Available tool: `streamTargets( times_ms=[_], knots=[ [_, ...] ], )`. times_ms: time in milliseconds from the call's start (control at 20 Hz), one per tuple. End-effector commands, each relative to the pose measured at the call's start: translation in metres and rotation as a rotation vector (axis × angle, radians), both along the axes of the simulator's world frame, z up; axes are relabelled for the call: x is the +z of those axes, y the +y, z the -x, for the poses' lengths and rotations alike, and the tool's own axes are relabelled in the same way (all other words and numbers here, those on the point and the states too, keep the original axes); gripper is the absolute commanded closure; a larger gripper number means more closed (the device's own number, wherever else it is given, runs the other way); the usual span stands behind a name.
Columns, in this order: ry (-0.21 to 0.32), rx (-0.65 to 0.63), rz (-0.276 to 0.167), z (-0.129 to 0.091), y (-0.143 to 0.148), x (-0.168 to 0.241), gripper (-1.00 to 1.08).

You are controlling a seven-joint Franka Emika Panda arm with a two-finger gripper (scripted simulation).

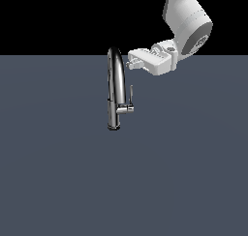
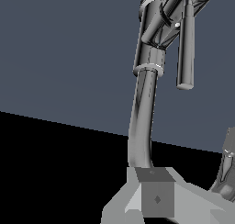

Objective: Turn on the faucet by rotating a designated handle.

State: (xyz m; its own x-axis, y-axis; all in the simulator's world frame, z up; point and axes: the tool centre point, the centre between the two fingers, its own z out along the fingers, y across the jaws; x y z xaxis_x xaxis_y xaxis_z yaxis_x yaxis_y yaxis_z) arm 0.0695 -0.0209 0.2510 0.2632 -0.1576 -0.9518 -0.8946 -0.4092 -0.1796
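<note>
The chrome faucet (image 1: 115,90) stands upright on the grey-blue surface, its arched spout at the top. Its handle (image 1: 130,95), a thin lever, rises from a short stub on the side toward the exterior view's right. My gripper (image 1: 130,59) hovers level with the top of the arch, just right of it and well above the handle, open with nothing between its fingers. In the wrist view the faucet (image 2: 143,113) runs lengthwise away from the gripper (image 2: 192,186), with the handle (image 2: 186,48) beside the tube at the far end. One fingertip (image 2: 157,198) sits against the near end of the tube.
A flat grey-blue surface (image 1: 58,172) fills the lower part of the exterior view, with black background beyond it. The white arm (image 1: 186,22) comes in from the upper right of the exterior view.
</note>
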Motion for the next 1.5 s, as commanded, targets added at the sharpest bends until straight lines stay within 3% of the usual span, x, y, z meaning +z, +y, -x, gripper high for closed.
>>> streamTargets(
  times_ms=[0,350,650,1450],
  knots=[
    [0.051,-0.042,-0.042,-0.007,-0.001,-0.018,1.08],
    [0.169,-0.139,-0.135,-0.020,-0.001,-0.062,1.08],
    [0.234,-0.194,-0.185,-0.024,0.002,-0.087,1.08],
    [0.240,-0.199,-0.190,-0.021,0.003,-0.089,1.08]
  ],
)
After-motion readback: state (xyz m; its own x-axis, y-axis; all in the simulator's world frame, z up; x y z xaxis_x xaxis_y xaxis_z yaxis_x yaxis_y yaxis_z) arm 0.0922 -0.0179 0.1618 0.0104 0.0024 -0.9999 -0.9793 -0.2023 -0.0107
